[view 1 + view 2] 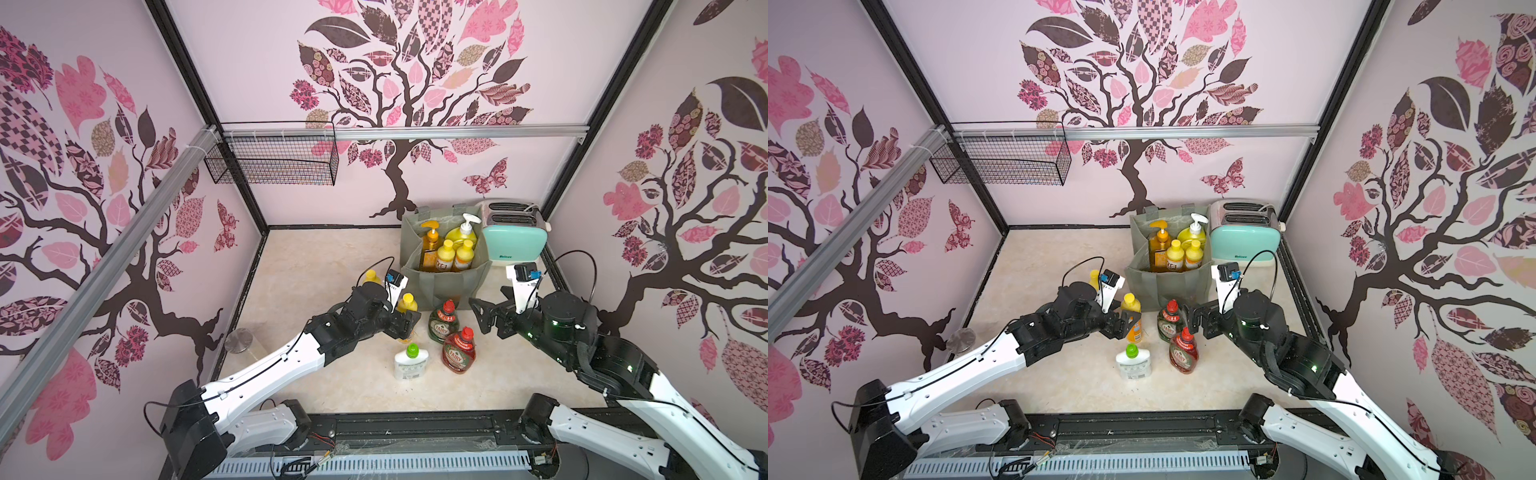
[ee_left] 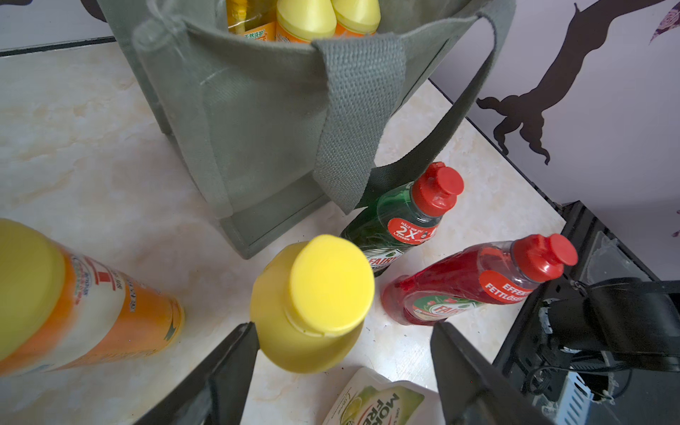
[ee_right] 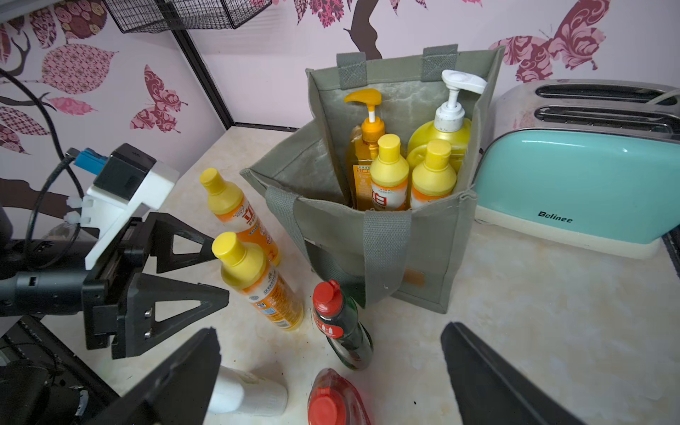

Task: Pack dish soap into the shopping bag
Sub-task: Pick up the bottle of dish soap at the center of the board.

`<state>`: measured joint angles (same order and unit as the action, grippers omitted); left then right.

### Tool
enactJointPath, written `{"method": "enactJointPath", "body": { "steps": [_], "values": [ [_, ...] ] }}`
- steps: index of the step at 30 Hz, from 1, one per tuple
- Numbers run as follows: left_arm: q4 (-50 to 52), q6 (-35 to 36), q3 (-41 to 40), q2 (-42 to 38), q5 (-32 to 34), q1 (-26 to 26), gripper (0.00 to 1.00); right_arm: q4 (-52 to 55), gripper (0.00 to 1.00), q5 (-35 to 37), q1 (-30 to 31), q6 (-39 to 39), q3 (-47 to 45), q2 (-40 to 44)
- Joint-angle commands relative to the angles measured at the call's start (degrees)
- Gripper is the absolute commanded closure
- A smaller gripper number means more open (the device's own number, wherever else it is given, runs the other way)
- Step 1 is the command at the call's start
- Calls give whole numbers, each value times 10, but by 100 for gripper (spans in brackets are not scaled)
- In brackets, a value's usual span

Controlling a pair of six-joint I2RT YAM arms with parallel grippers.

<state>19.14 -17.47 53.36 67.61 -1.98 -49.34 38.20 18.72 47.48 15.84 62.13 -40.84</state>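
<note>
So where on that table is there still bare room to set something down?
Widest: the back-left table, between the shopping bag and the left wall. Also the near strip between the white bottle and the front rail, and the patch before the toaster. Crowded: directly in front of the bag, five bottles close together.

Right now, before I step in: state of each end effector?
Left end effector: open, jaws either side of the yellow-capped orange bottle, not clamped on it.
Right end effector: open, holding nothing.
</note>
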Motion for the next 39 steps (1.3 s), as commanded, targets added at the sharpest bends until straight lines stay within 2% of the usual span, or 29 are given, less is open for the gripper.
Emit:
{"method": "enactJointPath", "body": {
  "steps": [1, 5, 12, 20, 26, 32, 36, 39],
  "values": [
    [9, 12, 11, 10, 3, -3, 22, 6, 0, 22, -2, -6, 2, 7],
    [7, 18, 18, 32, 4, -6, 25, 7, 1, 24, -3, -10, 0, 4],
    [12, 26, 37, 69, 30, -14, 25, 8, 0, 24, -3, -13, -3, 4],
    [26, 29, 46, 71, 55, -14, 16, 13, 0, 24, -3, -16, -8, 7],
    [38, 26, 52, 65, 63, -14, 2, 12, 0, 19, -3, -17, -10, 1],
    [55, 6, 69, 59, 82, -10, 2, 11, 0, 15, -3, -17, -10, -4],
    [51, -9, 86, 71, 43, -7, 2, 11, 0, 11, -3, -17, -9, -8],
    [43, -12, 90, 74, 23, -7, 8, 13, 0, 9, -4, -17, -9, -10]
  ]
}}
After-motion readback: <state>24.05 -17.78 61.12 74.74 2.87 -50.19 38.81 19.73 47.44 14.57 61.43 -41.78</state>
